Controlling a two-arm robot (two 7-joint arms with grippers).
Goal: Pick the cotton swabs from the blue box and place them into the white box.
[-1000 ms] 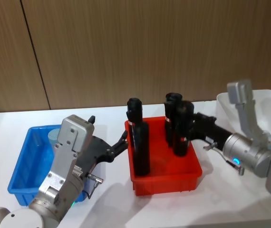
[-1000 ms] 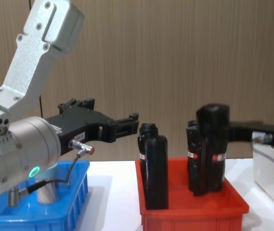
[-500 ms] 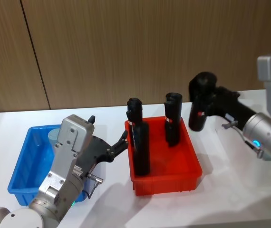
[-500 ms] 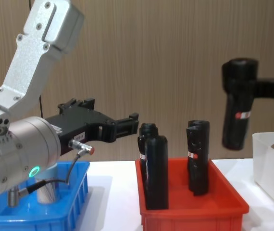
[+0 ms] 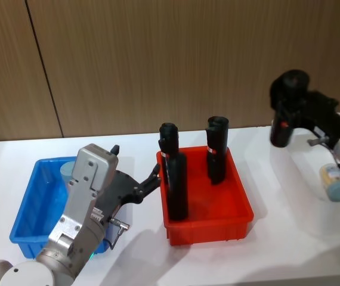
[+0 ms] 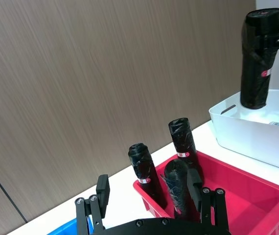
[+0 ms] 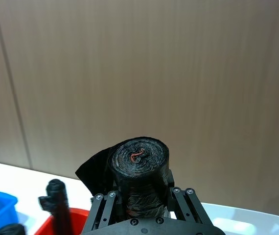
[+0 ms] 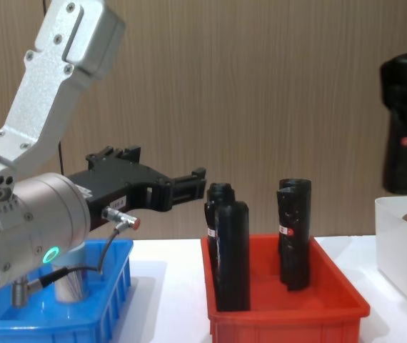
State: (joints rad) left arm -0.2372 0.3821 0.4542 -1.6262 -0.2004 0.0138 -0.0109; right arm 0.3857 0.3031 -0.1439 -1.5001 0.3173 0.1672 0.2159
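The blue box sits at the left, and one jar of cotton swabs stands in its far corner. My left gripper hangs open and empty between the blue box and the red bin, with its fingers spread wide. Another jar of cotton swabs lies on its side in the white box at the far right. My right gripper is shut on a roll of black plastic bags, held upright above the white box.
A red bin in the middle holds three upright rolls of black plastic bags with red-white labels. A wooden wall stands close behind the white table. Bare tabletop lies in front of the bins.
My right gripper lifted a roll of black plastic bags out of the red bin and carried it up and to the right, over the white box. The left arm has stayed still.
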